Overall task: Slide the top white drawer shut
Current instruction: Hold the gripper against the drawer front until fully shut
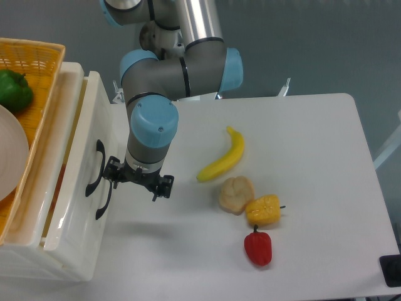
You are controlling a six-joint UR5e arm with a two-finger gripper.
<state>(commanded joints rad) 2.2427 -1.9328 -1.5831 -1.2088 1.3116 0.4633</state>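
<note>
- the top white drawer (84, 141) sits at the left edge of the white table (326, 138), in a white cabinet (69, 251); its front panel stands only slightly out from the cabinet front, with a narrow strip of its tray showing behind the panel.
- something orange (60, 182) shows faintly in that strip; what it is cannot be told.
- two black curved handles sit on the cabinet front: the drawer's handle (96, 168) and a lower handle (104, 199) just beneath it.
- the gripper (138, 180) hangs just right of the drawer front, its left end touching or nearly touching the handles; which one cannot be told.
- from above, the jaws' spacing cannot be told, and nothing is visibly pinched.
- the arm (172, 59) comes down from the top edge, right of the drawer.
- on top of the cabinet, left of the drawer, a wicker basket (39, 81) holds a green pepper (14, 89) and a white plate (11, 157).
- well right of the drawer lie a banana (223, 160), a pale bun-like item (236, 194), a yellow pepper (263, 209) and a red pepper (258, 247), clustered near the table's middle.
- bare tabletop lies between the gripper and the banana, and along the table's right edge.
</note>
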